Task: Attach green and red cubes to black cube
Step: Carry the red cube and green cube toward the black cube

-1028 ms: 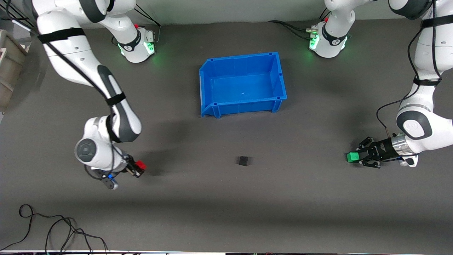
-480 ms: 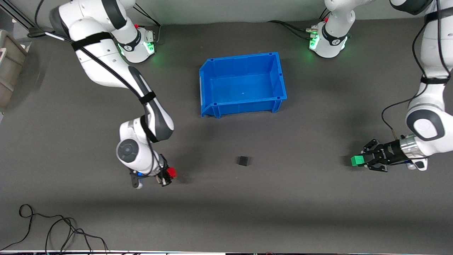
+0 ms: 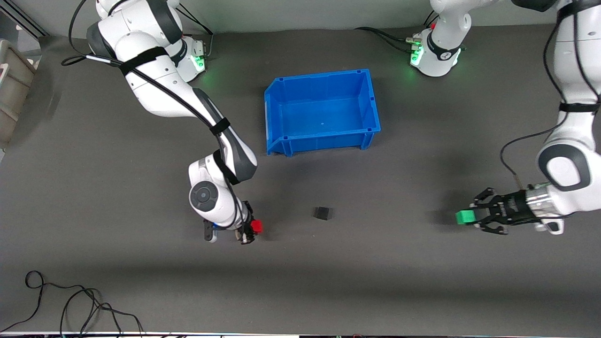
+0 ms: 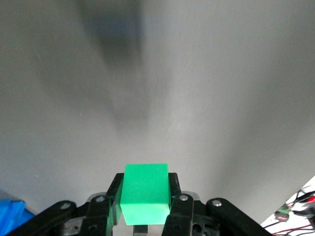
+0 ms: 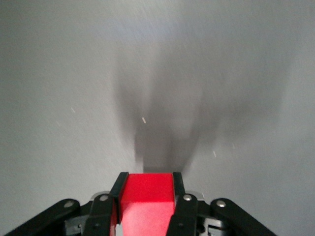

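The right end effector (image 3: 251, 229) is carrying the red cube (image 3: 256, 226) toward the black cube (image 3: 322, 213); the left end effector (image 3: 471, 218) is shifting slightly.

Even overhead light, soft shadows on the grey mat (image 3: 375, 281); green glow at both arm bases along the top edge. Both wrist views are motion-blurred.

In both wrist views the mat (image 4: 206, 98) is smeared with blur. The green cube (image 4: 145, 192) hides the left gripper's fingertips and the red cube (image 5: 146, 202) is cut off by the frame's edge, as are both arms' upper links in the front view
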Controlling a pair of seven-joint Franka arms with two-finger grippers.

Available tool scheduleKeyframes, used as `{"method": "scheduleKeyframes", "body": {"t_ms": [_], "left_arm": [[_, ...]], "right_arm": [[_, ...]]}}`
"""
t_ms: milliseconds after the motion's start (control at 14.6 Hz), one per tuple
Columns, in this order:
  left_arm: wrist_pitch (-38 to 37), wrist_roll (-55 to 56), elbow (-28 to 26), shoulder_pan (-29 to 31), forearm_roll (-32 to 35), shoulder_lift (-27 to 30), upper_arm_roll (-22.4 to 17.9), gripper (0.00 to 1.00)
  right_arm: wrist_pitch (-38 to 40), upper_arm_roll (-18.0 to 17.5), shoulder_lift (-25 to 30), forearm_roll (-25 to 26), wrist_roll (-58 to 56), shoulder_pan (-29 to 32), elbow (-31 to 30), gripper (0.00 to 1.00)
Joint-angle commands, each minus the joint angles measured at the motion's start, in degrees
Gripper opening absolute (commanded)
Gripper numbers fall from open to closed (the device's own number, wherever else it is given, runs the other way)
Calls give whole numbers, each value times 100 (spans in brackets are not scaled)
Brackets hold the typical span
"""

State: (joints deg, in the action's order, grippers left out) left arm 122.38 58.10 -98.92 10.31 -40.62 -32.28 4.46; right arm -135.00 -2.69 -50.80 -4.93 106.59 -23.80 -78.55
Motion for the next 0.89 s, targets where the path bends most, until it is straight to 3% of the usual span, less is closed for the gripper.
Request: {"method": "scheduleKeyframes", "body": {"t_ms": [0, 274, 548, 823], "left_arm": [[32, 263, 4, -450, 36, 91, -68, 22], [277, 272, -5, -1021, 10, 73, -68, 20], [629, 289, 4, -1417, -34, -15, -59, 20], [1121, 553, 39, -1786, -34, -208, -59, 20]], "right_arm": [[27, -109, -123, -69, 458, -229, 226, 0], [27, -109, -306, -69, 1081, -502, 497, 0], [18, -108, -895, -52, 1943, -749, 1305, 0], [18, -91, -966, -17, 2295, -968, 1430, 0]]}}
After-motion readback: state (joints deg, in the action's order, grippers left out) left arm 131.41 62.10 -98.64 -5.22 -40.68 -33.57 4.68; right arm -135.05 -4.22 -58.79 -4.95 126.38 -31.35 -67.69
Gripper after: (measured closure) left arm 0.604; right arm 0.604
